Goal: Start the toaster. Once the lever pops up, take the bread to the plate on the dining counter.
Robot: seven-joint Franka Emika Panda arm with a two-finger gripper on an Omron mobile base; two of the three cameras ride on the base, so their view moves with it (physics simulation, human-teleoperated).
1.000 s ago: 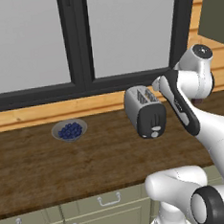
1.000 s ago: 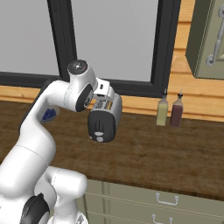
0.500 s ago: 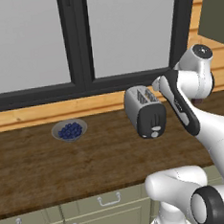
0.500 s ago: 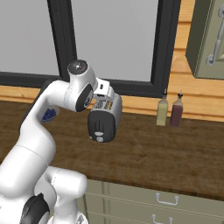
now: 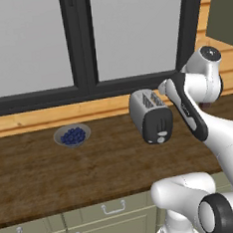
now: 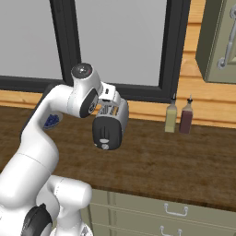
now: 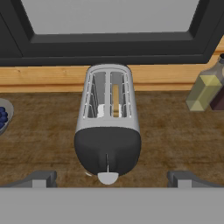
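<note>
Toaster [image 7: 108, 131] on dark wood surface [image 5: 38, 175] below window, jaws [image 7: 112, 178] spread wide above its black end face
Bread [image 7: 115, 99] sits on edge in one of the two top slots, tan edge visible. Round silver knob [image 7: 107, 177] at base of end face, between the two finger tips [image 7: 41, 179]; nothing gripped. Grey bowl of blueberries [image 5: 72, 136] well apart on one side, two bottles [image 6: 179, 115] near the wall on the other

Glossy white rounded arm segments, dark grey joints, black forearm strip
</note>
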